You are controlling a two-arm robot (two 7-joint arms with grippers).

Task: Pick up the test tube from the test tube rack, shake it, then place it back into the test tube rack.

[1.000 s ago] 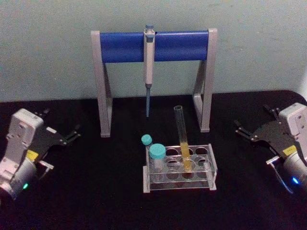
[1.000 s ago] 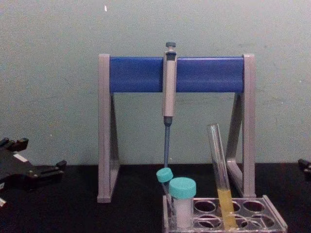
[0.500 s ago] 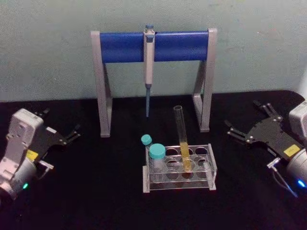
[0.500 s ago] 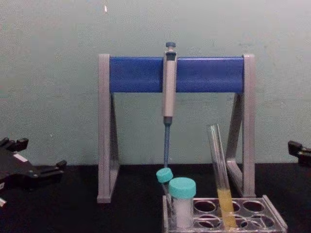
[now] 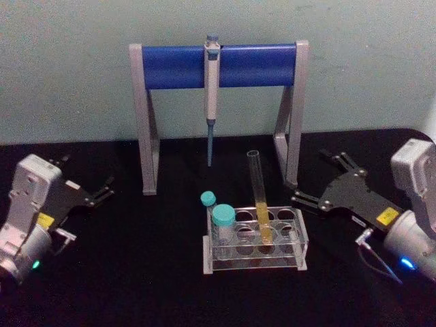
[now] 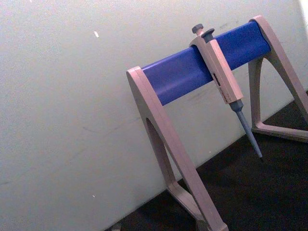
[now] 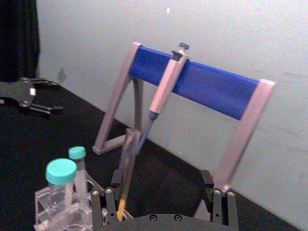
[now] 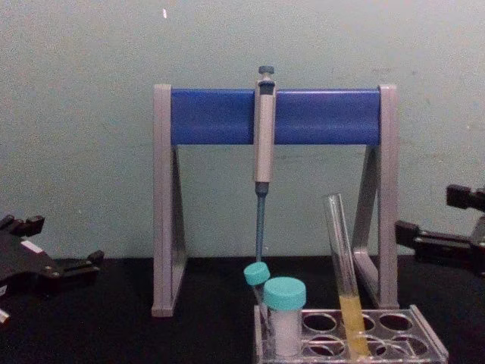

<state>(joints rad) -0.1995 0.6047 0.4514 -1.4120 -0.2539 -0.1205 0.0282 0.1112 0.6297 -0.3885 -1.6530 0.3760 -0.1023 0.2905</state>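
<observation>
Conceivably the right gripper (image 5: 308, 177), fingers apart near the test tube rack (image 5: 253, 264), may knock the leaning test tube (image 5: 259, 191) sideways; the left gripper (image 5: 87, 172) idles, spread.

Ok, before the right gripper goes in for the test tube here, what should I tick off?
1. Test tube seated in the rack, leaning slightly: ok.
2. Right gripper open: ok.
3. Gripper closed in around the test tube: not ok; it hangs to the rack's right, apart from it.
4. Test tube centred in the gripper's opening: not ok; in the right wrist view it sits close to one side.
5. Capped vials out of the approach, on the test tube's other side: ok.
6. Left gripper parked far left, open: ok.
</observation>
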